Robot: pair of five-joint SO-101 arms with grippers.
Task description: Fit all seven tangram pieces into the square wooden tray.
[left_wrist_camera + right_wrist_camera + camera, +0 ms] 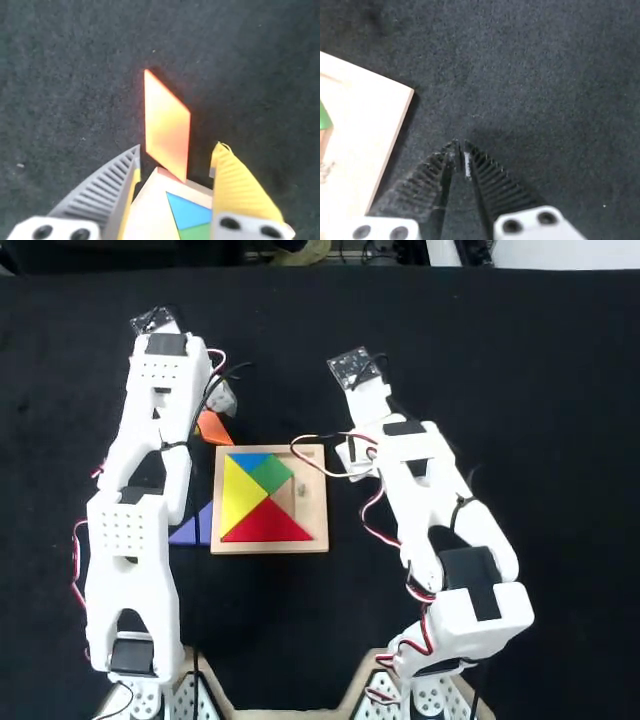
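The square wooden tray point(309, 502) lies between the arms and holds a yellow triangle point(238, 500), a red triangle point(268, 526), a blue piece point(250, 460) and a green piece point(274, 474). An orange parallelogram point(213, 427) rests on the cloth off the tray's far left corner. My left gripper point(220, 400) hovers over it, open; in the left wrist view the orange parallelogram point(166, 125) lies just ahead of the fingertips point(136, 155), above the tray corner point(155, 200). A purple piece point(190, 528) lies left of the tray, partly under the left arm. My right gripper point(460, 146) is shut and empty beside the tray's edge point(370, 125).
Black cloth point(520, 390) covers the table, with open room to the right and at the back. Both arm bases stand at the near edge. Loose red and white wires point(330, 465) hang over the tray's right side.
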